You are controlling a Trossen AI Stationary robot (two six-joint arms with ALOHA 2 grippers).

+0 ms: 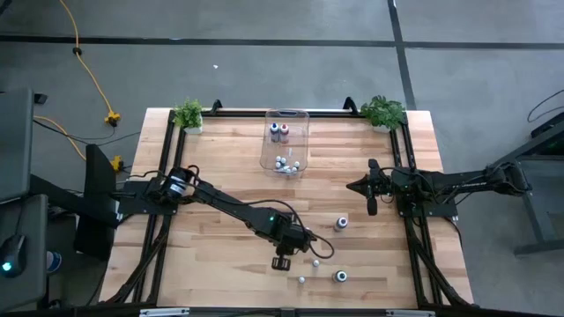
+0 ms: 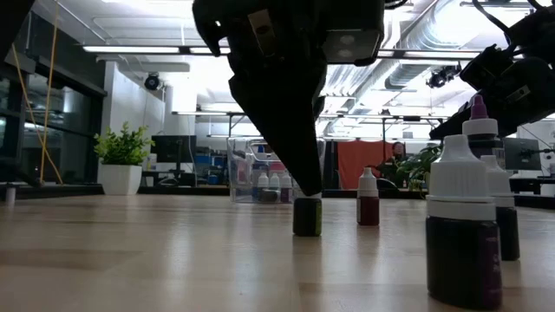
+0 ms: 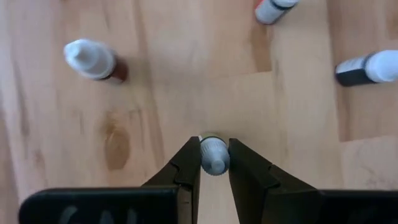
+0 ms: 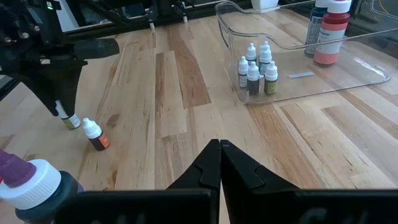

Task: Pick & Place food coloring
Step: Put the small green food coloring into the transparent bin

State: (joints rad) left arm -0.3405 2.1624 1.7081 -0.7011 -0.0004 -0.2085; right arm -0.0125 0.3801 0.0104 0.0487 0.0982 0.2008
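Pale wood-plank tabletop [image 1: 220,185] w/ visible grain, framed by black rails; the left gripper [image 3: 214,163], lower centre of the high view, has its tapered dark fingers pinched on a tiny white-capped food coloring bottle [image 3: 214,155] standing upright. Other small round-capped bottles [image 1: 340,224] stand loose nearby, more inside the clear plastic bin [image 1: 285,141] at top centre. Right gripper [image 4: 220,158] waits at mid-right, fingers pressed together, holding nothing.

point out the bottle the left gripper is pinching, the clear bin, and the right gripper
pinched bottle [image 3: 214,155], left wrist view, on its white cap between the fingers
clear bin [image 4: 348,79], right wrist view, on its bare floor
right gripper [image 4: 220,147], right wrist view, at its closed fingertips
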